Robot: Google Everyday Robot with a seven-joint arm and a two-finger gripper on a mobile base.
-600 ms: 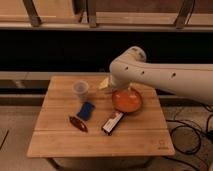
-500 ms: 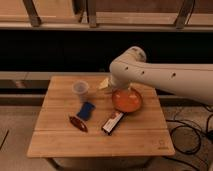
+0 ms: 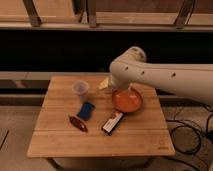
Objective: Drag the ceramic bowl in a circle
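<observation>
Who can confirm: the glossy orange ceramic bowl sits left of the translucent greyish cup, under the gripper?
Wrong side: the camera view shows the glossy orange ceramic bowl right of the translucent greyish cup, under the gripper.

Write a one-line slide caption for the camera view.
Robot's tool held open high over a wooden table with an orange ceramic bowl.

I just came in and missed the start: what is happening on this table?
A white robot arm reaches in from the right, its pincer open and well above the wooden table with the orange bowl. It is not gripping the bowl. A cup, a blue item and a dark packet lie beside the bowl, apart from it.
</observation>
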